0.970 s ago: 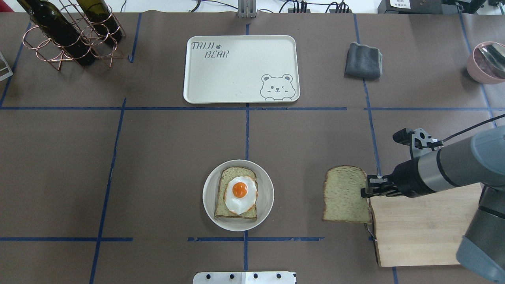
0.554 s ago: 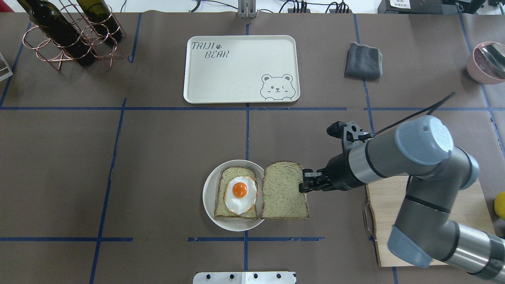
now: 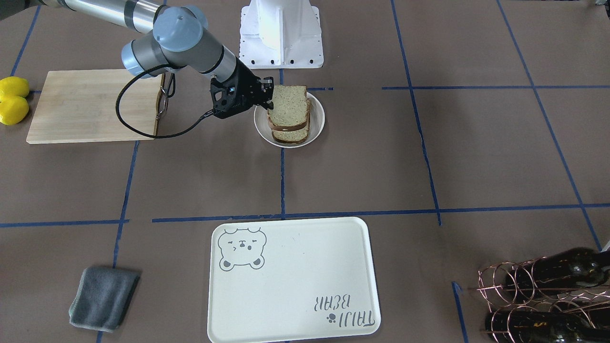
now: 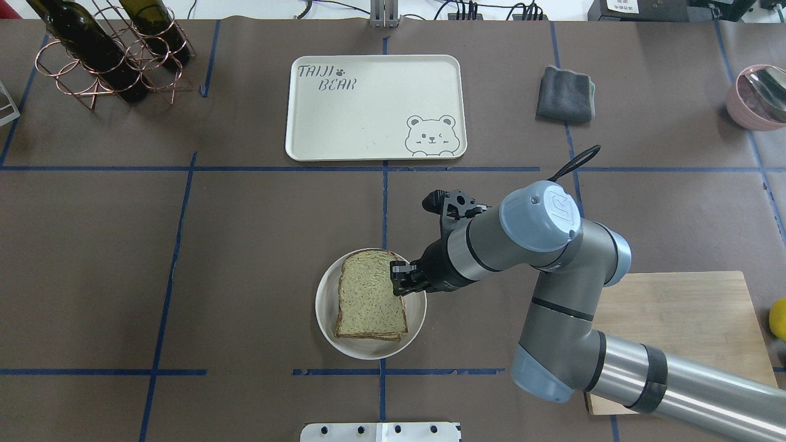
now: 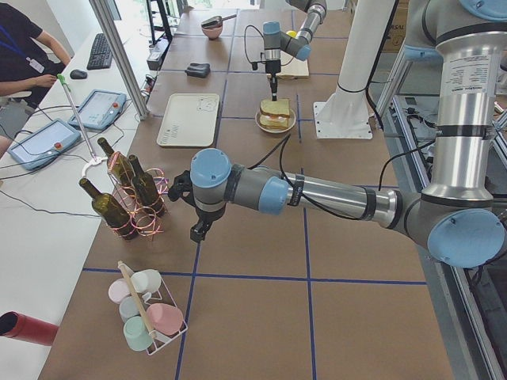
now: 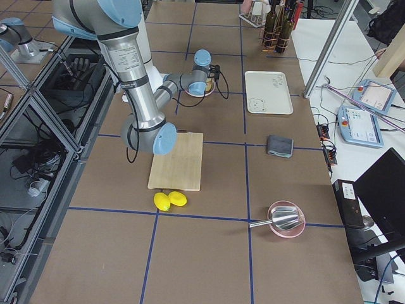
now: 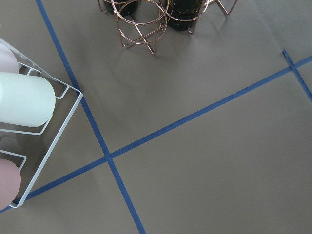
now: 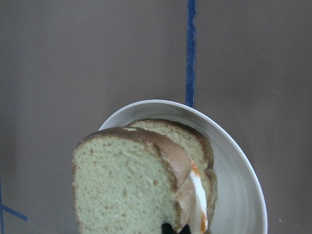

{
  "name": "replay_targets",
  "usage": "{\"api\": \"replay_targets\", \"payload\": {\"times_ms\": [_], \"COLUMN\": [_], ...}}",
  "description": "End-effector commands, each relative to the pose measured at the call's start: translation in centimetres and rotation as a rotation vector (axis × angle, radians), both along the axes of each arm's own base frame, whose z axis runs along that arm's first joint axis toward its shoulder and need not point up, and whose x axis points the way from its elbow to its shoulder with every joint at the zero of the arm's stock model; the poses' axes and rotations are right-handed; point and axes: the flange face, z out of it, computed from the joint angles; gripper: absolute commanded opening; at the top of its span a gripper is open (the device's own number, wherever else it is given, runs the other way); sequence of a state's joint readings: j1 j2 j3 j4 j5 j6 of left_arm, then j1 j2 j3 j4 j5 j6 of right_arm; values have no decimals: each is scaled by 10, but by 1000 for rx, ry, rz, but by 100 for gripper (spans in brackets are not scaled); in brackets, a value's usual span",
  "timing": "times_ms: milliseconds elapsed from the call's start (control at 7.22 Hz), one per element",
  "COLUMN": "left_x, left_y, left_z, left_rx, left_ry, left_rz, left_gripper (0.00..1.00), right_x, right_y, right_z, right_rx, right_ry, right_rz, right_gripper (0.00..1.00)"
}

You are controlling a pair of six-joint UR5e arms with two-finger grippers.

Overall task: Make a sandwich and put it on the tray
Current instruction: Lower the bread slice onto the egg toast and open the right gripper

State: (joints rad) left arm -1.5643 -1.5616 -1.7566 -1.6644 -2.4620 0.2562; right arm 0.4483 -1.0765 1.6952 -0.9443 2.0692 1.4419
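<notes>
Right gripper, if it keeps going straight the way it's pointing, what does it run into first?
The right gripper grips the top bread slice, so going on, seemingly slanting down, would likely press it onto the egg and lower slice on the plate.

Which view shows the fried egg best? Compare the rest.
Right wrist-mounted: the fried egg shows white and orange under the top slice. Overhead, that slice hides it; front-facing and side views show only the sandwich, small; left wrist misses it.
</notes>
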Motion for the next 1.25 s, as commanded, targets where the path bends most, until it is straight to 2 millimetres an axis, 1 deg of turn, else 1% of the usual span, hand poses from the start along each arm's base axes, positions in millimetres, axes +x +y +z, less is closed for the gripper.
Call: {"api": "replay_targets", "payload": {"times_ms": [0,416,554,693,831,970,1108], "left_x": [0,-1,-1,-1,0,0,0], "left_y": [0,0,0,0,0,0,0], "left_z": [-3,-4,-4,-4,-4,-4,-4], "left_rx": [6,8,9,8,6,6,4], "left_ry": [0,0,0,0,2,2,3], "left_rz": [0,-2,-2,-2,-1,-1,-1], "left_gripper": [100,100,100,100,100,100,100], "right_x": [-15,-22,-22,-22,-22,-22,-22], "right_y": [-2,-2,-2,-2,-2,-2,-2], "right_z": [1,12,12,12,12,11,10], "right_rx": [-3,-12,-12,-12,-12,-10,-10], "right_ry": [13,33,33,34,34,32,30], "right_rz": [1,-3,-3,-3,-3,-3,-3], "right_gripper": [0,0,8,61,86,100,100]}}
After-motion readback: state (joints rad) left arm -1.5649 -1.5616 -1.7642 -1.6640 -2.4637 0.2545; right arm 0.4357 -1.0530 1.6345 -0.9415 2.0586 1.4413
